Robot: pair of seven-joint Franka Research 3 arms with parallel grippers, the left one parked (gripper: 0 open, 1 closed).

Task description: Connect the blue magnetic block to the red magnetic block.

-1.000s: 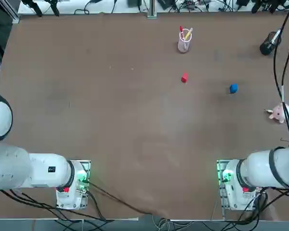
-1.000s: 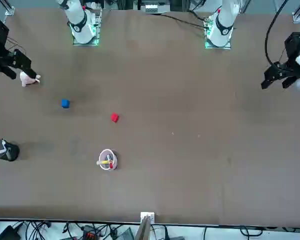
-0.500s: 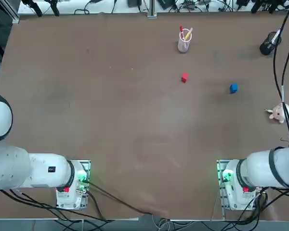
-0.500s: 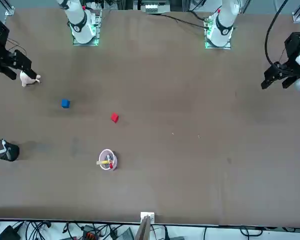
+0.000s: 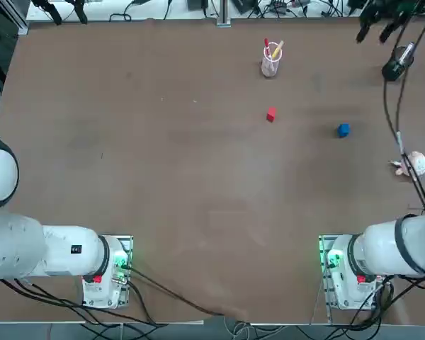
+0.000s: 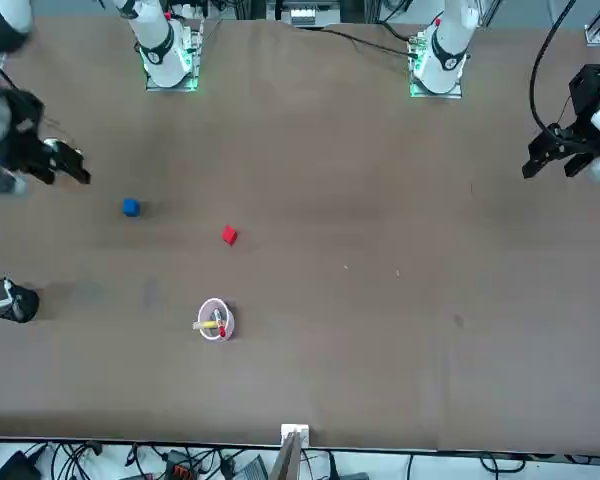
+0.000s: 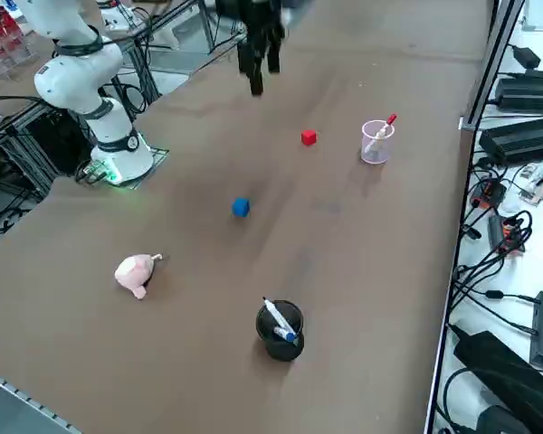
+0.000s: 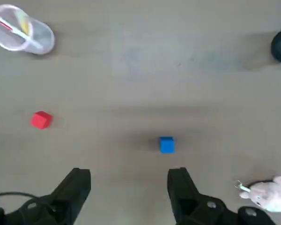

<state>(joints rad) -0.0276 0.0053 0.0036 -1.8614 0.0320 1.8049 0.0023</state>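
Blue block [image 8: 167,145] apart from red block [image 8: 41,120], right gripper [image 8: 129,180] overhead

Blue block [image 8: 167,145], red block [image 8: 41,120], pink toy [image 8: 269,195], plain brown table [image 5: 198,177].

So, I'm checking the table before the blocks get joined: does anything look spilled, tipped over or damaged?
Nothing stands out: the pen cup and black holder stand upright, and the blue block and red block look intact.

2 small blocks, red [image 5: 271,114] and blue [image 5: 343,130], apart on the brown table [image 5: 184,170]
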